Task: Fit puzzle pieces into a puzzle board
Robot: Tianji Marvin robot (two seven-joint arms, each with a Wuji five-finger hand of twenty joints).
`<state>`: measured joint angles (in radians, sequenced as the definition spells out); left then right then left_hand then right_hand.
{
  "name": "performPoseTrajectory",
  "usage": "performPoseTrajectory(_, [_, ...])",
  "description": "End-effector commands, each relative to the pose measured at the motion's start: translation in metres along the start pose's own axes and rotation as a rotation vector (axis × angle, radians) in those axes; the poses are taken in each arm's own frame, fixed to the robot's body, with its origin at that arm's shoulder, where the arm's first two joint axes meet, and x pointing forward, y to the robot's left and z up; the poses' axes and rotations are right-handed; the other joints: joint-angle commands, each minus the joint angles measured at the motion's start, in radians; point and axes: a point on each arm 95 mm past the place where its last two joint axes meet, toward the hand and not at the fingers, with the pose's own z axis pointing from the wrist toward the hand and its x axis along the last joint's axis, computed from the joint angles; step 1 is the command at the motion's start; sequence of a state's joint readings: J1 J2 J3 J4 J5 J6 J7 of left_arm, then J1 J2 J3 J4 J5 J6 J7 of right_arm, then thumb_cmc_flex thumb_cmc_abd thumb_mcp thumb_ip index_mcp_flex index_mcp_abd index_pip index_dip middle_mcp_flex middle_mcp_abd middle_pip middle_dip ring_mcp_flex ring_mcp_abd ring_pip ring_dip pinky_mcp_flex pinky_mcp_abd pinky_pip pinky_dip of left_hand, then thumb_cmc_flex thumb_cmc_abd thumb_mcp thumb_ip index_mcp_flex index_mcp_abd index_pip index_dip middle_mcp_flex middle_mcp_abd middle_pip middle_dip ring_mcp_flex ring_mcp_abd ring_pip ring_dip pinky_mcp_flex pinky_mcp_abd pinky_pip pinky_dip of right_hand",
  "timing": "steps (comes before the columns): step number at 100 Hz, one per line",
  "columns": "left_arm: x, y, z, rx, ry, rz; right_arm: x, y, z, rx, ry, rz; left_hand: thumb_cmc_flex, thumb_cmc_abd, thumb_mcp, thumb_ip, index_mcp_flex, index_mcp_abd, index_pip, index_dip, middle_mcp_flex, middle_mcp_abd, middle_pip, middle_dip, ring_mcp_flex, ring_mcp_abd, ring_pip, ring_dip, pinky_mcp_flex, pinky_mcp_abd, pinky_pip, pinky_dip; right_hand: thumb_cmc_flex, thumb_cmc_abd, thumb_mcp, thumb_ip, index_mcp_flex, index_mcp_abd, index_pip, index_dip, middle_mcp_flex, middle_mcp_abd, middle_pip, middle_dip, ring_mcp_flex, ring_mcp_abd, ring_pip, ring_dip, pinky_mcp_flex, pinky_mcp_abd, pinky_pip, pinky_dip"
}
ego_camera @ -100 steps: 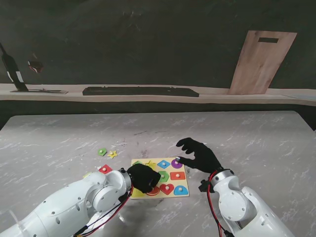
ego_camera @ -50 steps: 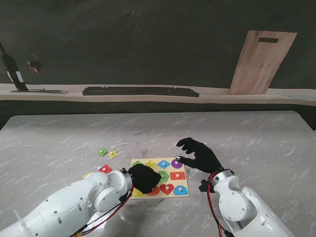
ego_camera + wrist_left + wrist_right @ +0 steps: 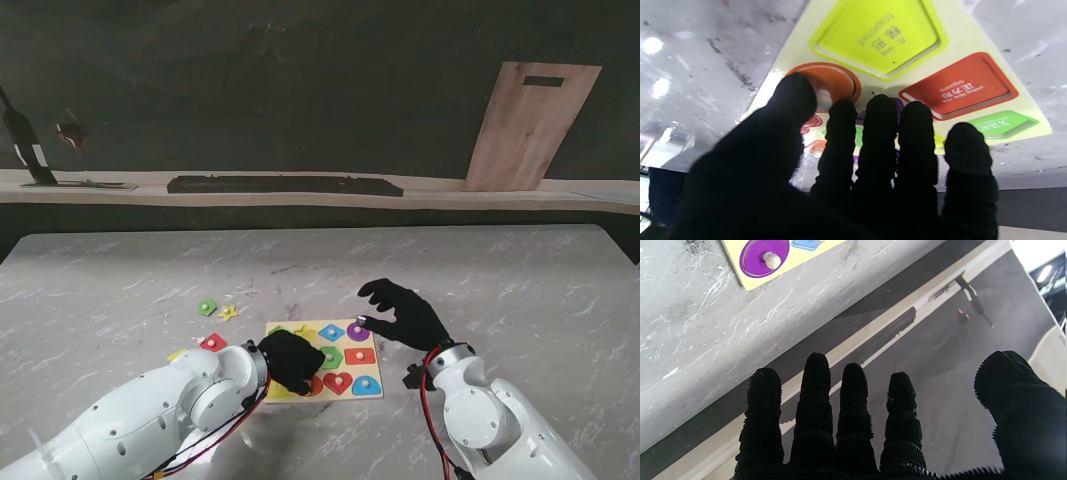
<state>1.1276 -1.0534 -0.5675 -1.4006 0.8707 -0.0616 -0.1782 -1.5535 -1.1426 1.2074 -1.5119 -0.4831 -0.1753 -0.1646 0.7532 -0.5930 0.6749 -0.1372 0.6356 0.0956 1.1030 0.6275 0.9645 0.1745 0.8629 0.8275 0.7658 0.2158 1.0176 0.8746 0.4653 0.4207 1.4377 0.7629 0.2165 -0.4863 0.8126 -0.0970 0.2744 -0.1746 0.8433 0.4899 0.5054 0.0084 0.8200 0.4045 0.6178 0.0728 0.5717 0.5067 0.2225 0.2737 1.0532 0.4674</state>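
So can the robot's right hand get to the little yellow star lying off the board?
Probably not easily. The yellow star lies on the table to the left of the puzzle board, while the right hand hovers at the board's right side. The left hand is closer.

Stand view: even, moderate light is falling on the tabletop (image 3: 520, 290); dark backdrop is staying dim; focus is holding sharp. Left wrist view: bright glare spots are showing on the marble, gloss is washing over the puzzle board (image 3: 967, 40), and the left robot hand (image 3: 846, 173) is reading as a blurred black silhouette. Right wrist view: a window is blowing out white at one corner.
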Motion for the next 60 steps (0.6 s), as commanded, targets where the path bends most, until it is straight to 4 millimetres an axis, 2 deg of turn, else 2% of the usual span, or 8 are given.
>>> performPoseTrajectory(1, [0.002, 0.002, -0.002, 0.009, 0.003, 0.016, 0.003, -0.003, -0.002, 0.0, 0.006, 0.01, -0.044, 0.007, -0.009, -0.03, -0.052, 0.019, -0.024, 0.033, -0.032, -0.022, 0.037, 0.017, -0.008, -0.015, 0.015, 0.015, -0.013, -0.055, 0.023, -0.003, -0.038, 0.017, -0.017, 0.039, 0.011, -0.029, -0.027, 0.013, 0.028, -0.026, 0.001, 0.003, 0.012, -0.022, 0.008, 0.006, -0.008, 0.006, 0.005, 0.019])
performPoseTrajectory(6, [0.003, 0.003, -0.003, 0.018, 0.001, 0.028, 0.003, -0.003, -0.002, 0.002, 0.006, 0.013, -0.069, 0.021, 0.001, -0.02, -0.064, 0.028, -0.053, 0.07, -0.04, -0.027, 0.041, 0.034, -0.012, -0.015, 0.014, 0.021, -0.015, -0.057, 0.021, -0.001, -0.038, 0.018, -0.018, 0.039, 0.01, -0.033, -0.028, 0.013, 0.028, -0.025, 0.0, 0.003, 0.012, -0.021, 0.008, 0.006, -0.008, 0.006, 0.005, 0.019])
performPoseTrajectory(15, [0.004, 0.003, -0.005, 0.025, 0.001, 0.047, 0.003, -0.003, -0.002, 0.003, 0.004, 0.016, -0.127, 0.064, 0.011, 0.028, -0.092, 0.045, -0.092, 0.107, -0.063, -0.037, 0.046, 0.052, -0.025, -0.021, 0.007, 0.025, -0.023, -0.064, 0.016, 0.0, -0.038, 0.018, -0.019, 0.039, 0.013, -0.031, -0.027, 0.013, 0.029, -0.026, 0.0, 0.003, 0.013, -0.021, 0.008, 0.006, -0.009, 0.007, 0.004, 0.019])
performPoseTrajectory(34, [0.004, 0.001, -0.009, 0.045, -0.008, 0.064, 0.003, -0.004, -0.002, 0.005, 0.005, 0.016, -0.161, 0.079, -0.022, 0.035, -0.123, 0.057, -0.145, 0.112, -0.081, -0.036, 0.041, 0.06, -0.043, -0.016, -0.005, 0.025, -0.038, -0.067, 0.006, 0.0, -0.036, 0.019, -0.019, 0.039, 0.023, -0.029, -0.023, 0.015, 0.031, -0.023, 0.0, 0.003, 0.015, -0.022, 0.008, 0.007, -0.007, 0.008, 0.005, 0.02])
performPoseTrajectory(44, [0.004, 0.0, -0.011, 0.07, -0.015, 0.055, 0.003, -0.004, -0.002, 0.005, 0.005, 0.017, -0.174, 0.1, -0.064, 0.034, -0.144, 0.062, -0.23, 0.071, -0.093, -0.032, 0.025, 0.06, -0.054, -0.007, -0.018, 0.025, -0.045, -0.066, 0.0, 0.002, -0.035, 0.02, -0.019, 0.039, 0.028, -0.028, -0.021, 0.016, 0.032, -0.024, -0.001, 0.003, 0.016, -0.021, 0.008, 0.007, -0.007, 0.008, 0.005, 0.02])
performPoseTrajectory(60, [0.001, -0.005, -0.017, 0.122, -0.035, 0.028, 0.003, -0.004, -0.001, 0.005, 0.008, 0.016, -0.17, 0.15, -0.167, 0.037, -0.151, 0.077, -0.407, -0.092, -0.128, -0.012, -0.033, 0.033, -0.074, 0.015, -0.047, 0.02, -0.066, -0.06, -0.019, 0.004, -0.035, 0.02, -0.02, 0.039, 0.026, -0.029, -0.02, 0.017, 0.032, -0.025, -0.001, 0.003, 0.016, -0.022, 0.009, 0.007, -0.006, 0.006, 0.005, 0.02])
